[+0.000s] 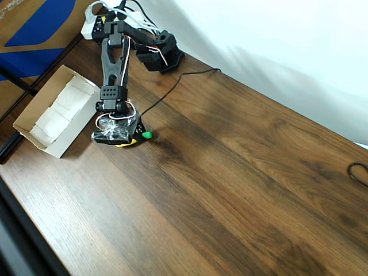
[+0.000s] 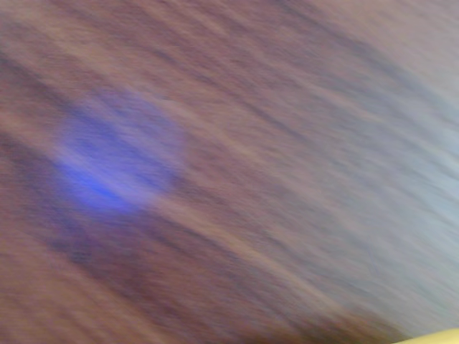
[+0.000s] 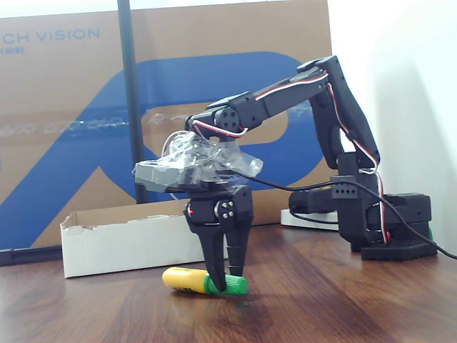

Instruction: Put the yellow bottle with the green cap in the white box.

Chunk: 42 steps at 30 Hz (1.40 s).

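Overhead view: arm reaches out from its base at the top edge; pincer [image 1: 131,140] sits low over the yellow bottle with the green cap [image 1: 146,135], of which the cap and a sliver of yellow show under the wrist. The white box [image 1: 36,98] lies just to the left, open top, white padding inside. The bottle is outside it, on the surface [image 1: 230,190].

Wrist view: heavy blur, wood grain, a blue glow patch, a yellow edge at the bottom right corner. No fingers legible.

Fixed view: bottle [image 3: 203,281] lies on its side on the surface, cap to the right. Pincer [image 3: 225,275] is down at the neck end, fingers [image 3: 214,268] straddling it near the cap. Whether they are pressing or merely around it, I cannot tell.

Risk: the hold sits far toward the cap, so the heavier body may droop or pivot out on lifting. The rounded body could also roll away if the fingers close off-centre. The box wall is close; a low carry could clip its rim.
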{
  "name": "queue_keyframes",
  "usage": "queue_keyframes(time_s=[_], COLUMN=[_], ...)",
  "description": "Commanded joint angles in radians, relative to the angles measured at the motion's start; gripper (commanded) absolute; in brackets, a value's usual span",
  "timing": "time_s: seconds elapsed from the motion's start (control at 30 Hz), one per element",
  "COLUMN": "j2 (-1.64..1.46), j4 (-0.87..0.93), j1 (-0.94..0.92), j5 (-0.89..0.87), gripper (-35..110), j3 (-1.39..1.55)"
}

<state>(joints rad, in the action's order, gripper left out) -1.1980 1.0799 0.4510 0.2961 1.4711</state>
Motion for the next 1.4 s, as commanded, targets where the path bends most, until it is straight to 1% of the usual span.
queue_keyframes(time_s=[0.0,0.2,0.5,0.67,0.83,1.1,1.37], j2=[-0.044,-0.092,-0.319,-0.426,-0.525,-0.69,-0.882], j4=[0.012,0.012,0.035,0.046,0.054,0.057,0.078], j1=[-0.005,-0.014,-0.025,-0.063,-0.117,-0.193,-0.379], j5=[0.003,-0.012,-0.04,-0.046,-0.049,-0.115,-0.19], gripper=[0,0,0,0,0,0,0], j3=[-0.005,0.011,0.087,0.112,0.133,0.193,0.225])
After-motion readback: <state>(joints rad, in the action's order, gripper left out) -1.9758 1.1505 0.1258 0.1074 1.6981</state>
